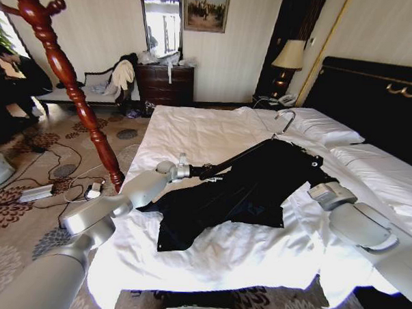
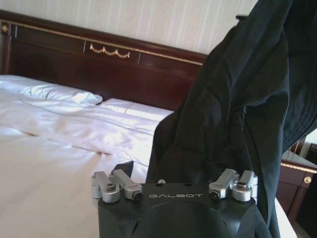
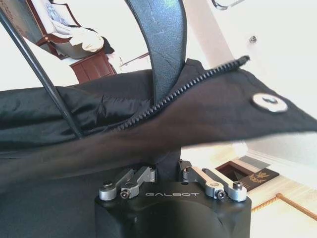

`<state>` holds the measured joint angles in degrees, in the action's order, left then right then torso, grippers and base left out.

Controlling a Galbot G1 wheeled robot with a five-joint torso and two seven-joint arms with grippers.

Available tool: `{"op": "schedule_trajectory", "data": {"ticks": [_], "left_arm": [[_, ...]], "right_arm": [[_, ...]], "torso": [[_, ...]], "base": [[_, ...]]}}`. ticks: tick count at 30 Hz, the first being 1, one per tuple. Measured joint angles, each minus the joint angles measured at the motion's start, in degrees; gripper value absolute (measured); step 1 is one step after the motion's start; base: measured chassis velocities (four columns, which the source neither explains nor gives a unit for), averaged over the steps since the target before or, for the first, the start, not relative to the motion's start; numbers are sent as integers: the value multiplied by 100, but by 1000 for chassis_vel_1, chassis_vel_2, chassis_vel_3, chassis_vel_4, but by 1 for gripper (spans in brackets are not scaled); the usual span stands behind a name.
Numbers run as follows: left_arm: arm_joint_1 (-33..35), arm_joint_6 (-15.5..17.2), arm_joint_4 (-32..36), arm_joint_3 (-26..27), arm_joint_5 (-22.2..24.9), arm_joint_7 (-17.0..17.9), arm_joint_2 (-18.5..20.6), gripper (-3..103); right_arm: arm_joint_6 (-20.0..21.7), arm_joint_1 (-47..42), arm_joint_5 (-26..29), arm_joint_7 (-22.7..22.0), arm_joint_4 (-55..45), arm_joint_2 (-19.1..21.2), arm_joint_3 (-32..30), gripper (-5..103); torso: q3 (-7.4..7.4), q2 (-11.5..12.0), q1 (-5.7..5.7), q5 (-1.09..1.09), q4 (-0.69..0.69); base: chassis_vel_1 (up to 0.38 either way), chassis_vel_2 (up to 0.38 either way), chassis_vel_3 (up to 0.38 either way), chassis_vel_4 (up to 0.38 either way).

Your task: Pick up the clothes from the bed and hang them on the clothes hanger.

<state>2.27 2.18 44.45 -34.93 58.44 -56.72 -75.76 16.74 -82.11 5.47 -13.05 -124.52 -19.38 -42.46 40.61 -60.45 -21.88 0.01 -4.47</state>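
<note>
The black clothes (image 1: 245, 190) lie spread across the middle of the white bed (image 1: 193, 130). A slim black clothes hanger (image 1: 240, 156) sits partly inside the collar, its silver hook (image 1: 286, 121) pointing toward the pillows. My right gripper (image 1: 313, 169) is at the garment's shoulder. In the right wrist view it (image 3: 168, 163) is shut on the hanger's arm (image 3: 166, 44), with the zipped collar (image 3: 99, 114) draped over it. My left gripper (image 1: 195, 172) is at the hanger's bare end. In the left wrist view it (image 2: 176, 178) stands open beside the raised cloth (image 2: 237, 99).
A reddish-brown wooden coat stand (image 1: 66, 73) rises at the bed's left side over patterned carpet with cables (image 1: 47, 188). The black headboard (image 1: 372, 100) and pillows (image 1: 323, 129) are to the right. A dresser (image 1: 164, 84) and a lamp (image 1: 289, 55) stand behind.
</note>
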Motion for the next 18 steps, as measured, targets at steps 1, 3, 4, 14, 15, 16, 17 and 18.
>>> {"op": "schedule_trajectory", "data": {"ticks": [1,3,4,14,15,16,17,18], "left_arm": [[0,14,2,-54,7,7,-11,76],[0,24,10,-94,16,11,-13,71],[0,42,28,-151,28,14,-15,65],[-34,171,-38,-380,160,103,-168,51],[-34,174,-60,-385,182,107,-200,52],[-35,176,-78,-385,212,117,-227,54],[-35,176,-78,-385,212,117,-227,54],[-34,175,-91,-385,242,130,-250,48]], "right_arm": [[1,-1,4,-2,-7,2,-4,19],[3,-1,7,-4,-15,4,-5,19],[4,-1,10,-5,-18,8,-5,19],[4,6,25,-13,-18,9,-8,19],[4,13,29,-16,-18,8,-7,19],[3,21,34,-20,-14,6,-7,19],[3,21,34,-20,-14,6,-7,19],[1,27,38,-25,-9,6,-8,19]], "torso": [[0,0,0,0,1],[0,-1,0,0,1],[0,0,0,-1,1],[0,0,0,0,0],[0,0,0,0,0],[0,0,0,0,0],[0,0,0,0,0],[0,0,0,0,0]], "base": [[0,0,0,0],[0,0,0,0],[0,0,0,0],[0,0,0,0],[0,0,0,0],[0,0,0,0],[0,0,0,0],[0,0,0,0]]}}
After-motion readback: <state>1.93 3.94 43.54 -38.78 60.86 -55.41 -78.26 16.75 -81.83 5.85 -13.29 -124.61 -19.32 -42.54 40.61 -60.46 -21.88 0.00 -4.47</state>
